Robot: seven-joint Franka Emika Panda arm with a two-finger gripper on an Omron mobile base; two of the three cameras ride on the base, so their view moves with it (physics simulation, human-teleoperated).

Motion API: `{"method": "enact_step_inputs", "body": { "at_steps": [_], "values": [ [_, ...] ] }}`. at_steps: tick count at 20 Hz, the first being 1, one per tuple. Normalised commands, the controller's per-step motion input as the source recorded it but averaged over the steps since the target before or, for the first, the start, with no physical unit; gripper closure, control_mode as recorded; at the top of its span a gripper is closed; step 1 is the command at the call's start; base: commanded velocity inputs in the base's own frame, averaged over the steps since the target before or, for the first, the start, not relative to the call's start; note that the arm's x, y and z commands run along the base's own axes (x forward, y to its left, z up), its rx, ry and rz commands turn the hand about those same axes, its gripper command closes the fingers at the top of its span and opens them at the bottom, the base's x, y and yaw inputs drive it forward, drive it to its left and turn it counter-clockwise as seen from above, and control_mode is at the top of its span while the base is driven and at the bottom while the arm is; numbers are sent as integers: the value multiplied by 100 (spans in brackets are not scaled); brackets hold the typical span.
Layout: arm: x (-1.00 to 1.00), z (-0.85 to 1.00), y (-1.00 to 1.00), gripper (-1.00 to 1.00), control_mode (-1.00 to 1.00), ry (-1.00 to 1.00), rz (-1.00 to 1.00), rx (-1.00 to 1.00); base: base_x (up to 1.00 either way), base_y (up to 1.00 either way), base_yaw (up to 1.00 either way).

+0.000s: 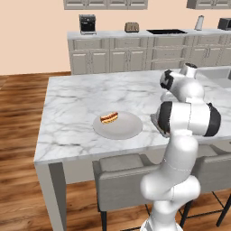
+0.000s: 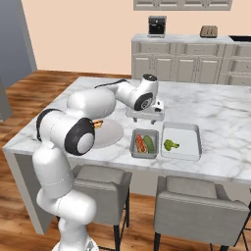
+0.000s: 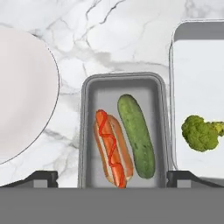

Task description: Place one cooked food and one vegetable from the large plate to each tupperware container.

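My gripper (image 2: 146, 118) hangs open just above the small tupperware container (image 2: 133, 145), with nothing between its fingers. In the hand view the gripper (image 3: 113, 178) spans this container (image 3: 85, 131), where a hot dog (image 3: 111, 148) and a green cucumber (image 3: 137, 135) lie side by side. The bigger tupperware container (image 3: 197, 74) on its right holds one broccoli floret (image 3: 200, 132). The large plate (image 1: 122, 131) lies left of the containers with another hot dog (image 1: 109, 117) on it. My arm hides part of the plate (image 2: 109, 135) in the right base view.
Everything rests on a marble island (image 1: 81, 99) whose front edge is close to the containers. Grey stools (image 2: 206, 206) stand below that edge. A sink (image 1: 216, 74) lies at the island's far right. The back counter carries a coffee machine (image 1: 87, 23) and a toaster (image 1: 131, 27).
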Motion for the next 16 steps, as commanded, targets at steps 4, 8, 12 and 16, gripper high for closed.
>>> {"method": "enact_step_inputs", "body": {
  "at_steps": [4, 8, 12, 16],
  "values": [
    [21, 10, 100, -100, -100, 4, -38, 6, 0, 0, 0],
    [2, 20, 96, -100, -100, 19, -30, 9, 0, 0, 0],
    [16, 3, 95, -100, -100, 34, -30, 2, 0, 0, 0],
    [23, 0, 4, -100, -100, 37, -1, 15, 0, 0, 0]
  ]
}}
